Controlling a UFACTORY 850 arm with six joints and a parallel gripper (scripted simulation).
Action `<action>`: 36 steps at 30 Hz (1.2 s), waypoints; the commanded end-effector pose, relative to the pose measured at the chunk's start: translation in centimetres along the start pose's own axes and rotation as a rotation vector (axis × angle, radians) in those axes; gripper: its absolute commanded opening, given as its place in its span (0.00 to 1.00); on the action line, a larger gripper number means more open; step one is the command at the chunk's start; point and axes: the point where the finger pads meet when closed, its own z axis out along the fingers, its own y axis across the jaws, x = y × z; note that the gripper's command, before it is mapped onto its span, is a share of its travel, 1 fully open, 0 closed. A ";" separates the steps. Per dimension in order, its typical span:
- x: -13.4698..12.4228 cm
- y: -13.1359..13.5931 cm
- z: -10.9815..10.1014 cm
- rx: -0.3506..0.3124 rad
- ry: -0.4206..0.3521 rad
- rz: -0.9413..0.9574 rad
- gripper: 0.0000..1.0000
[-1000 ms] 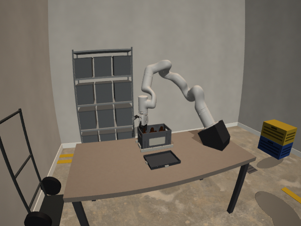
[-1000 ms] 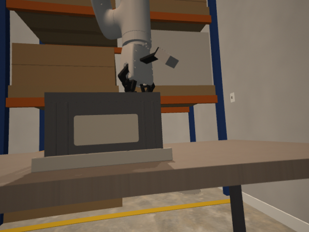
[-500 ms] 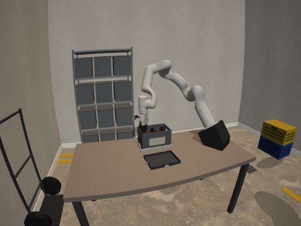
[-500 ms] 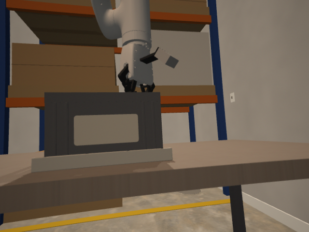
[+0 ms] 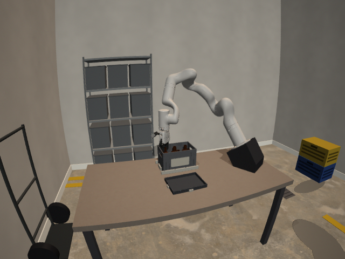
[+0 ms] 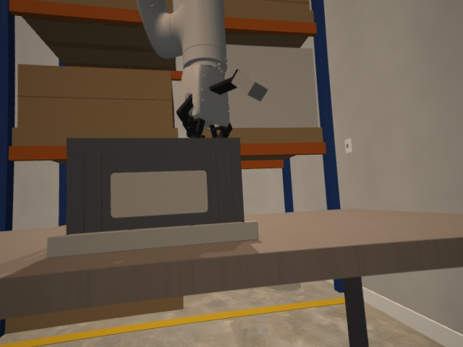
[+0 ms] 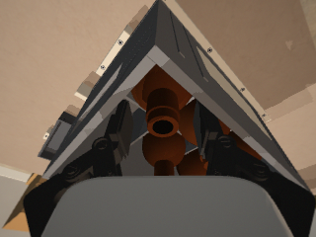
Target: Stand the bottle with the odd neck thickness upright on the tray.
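At the far side of the worktop point(image 5: 133, 189) point(image 6: 373, 228), the hand point(image 5: 164, 147) point(image 6: 207, 135) point(image 7: 162, 111) is released, its parted fingers astride the neck of one brown bottle point(image 7: 163, 111) in the left corner of the dark crate point(image 5: 179, 161) point(image 6: 157, 157) point(image 7: 178, 79). More brown bottles stand beside it to the right; which is odd-necked, I cannot tell. Nearer and slightly right, the tray point(image 5: 185, 182) holds no bottle, so choosing, moving and standing one there remain.

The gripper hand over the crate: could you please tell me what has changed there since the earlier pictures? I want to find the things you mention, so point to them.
Nothing visibly changed: the hand point(image 5: 164, 147) point(image 6: 209, 135) point(image 7: 162, 111) stands open around a bottle neck point(image 7: 163, 111), and the crate point(image 5: 177, 161) point(image 6: 157, 157) and tray point(image 5: 185, 182) are where they were.
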 end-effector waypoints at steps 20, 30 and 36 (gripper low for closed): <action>0.1 0.0 -5.1 0.001 0.001 0.000 0.65; 0.0 0.0 -7.9 0.001 0.001 0.000 0.65; 0.0 0.0 -8.3 0.001 0.001 0.000 0.65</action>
